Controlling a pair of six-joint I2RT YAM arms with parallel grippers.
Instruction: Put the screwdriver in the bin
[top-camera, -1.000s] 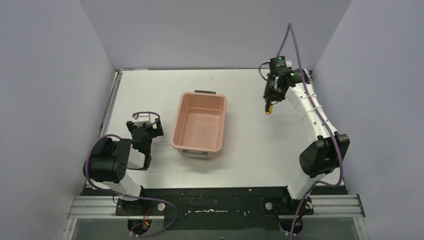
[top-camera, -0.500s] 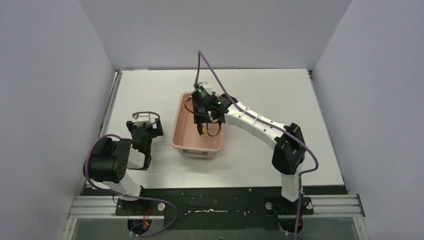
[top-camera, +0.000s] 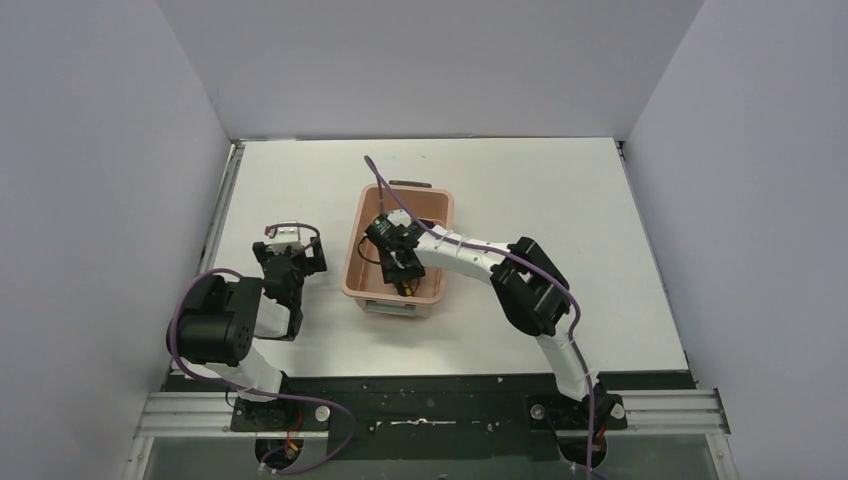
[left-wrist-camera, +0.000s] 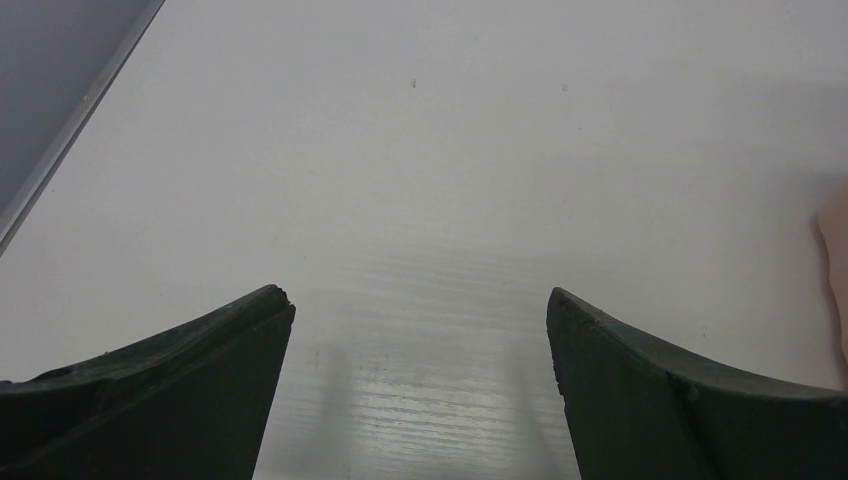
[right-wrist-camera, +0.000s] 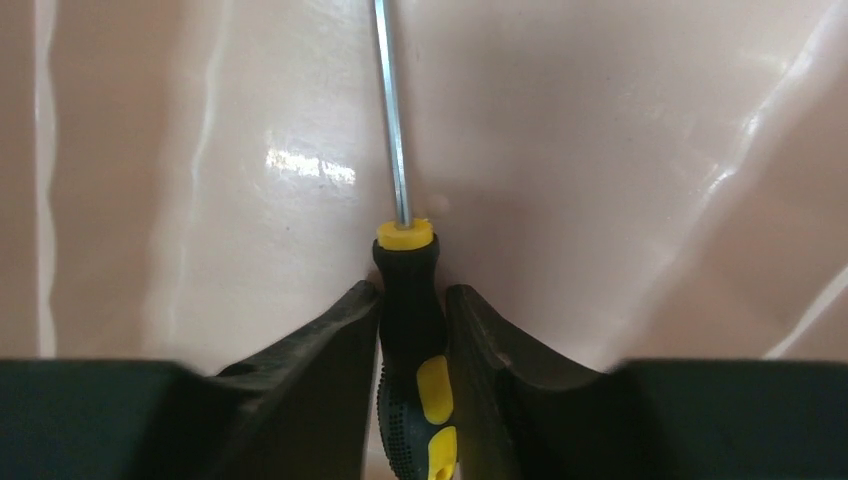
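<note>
The salmon-pink bin (top-camera: 363, 220) stands in the middle of the table, its dark handle at the far end. My right gripper (top-camera: 403, 272) is down inside it near the front end, shut on the screwdriver (right-wrist-camera: 410, 300). In the right wrist view the black-and-yellow handle sits between both fingers and the thin metal shaft (right-wrist-camera: 390, 110) points away along the pink bin floor (right-wrist-camera: 600, 150). A bit of yellow handle (top-camera: 407, 287) shows in the top view. My left gripper (top-camera: 287, 258) is open and empty, low over the table left of the bin.
Grey walls close the table on the left, back and right. The bin's grey clip (top-camera: 388, 306) faces the arm bases. A pink edge of the bin (left-wrist-camera: 836, 250) shows at the right of the left wrist view. The left fingers (left-wrist-camera: 200, 370) hover over bare white table.
My right arm has swung from the far right of the table over the bin and then lowered into it, carrying the screwdriver. The left arm has not moved.
</note>
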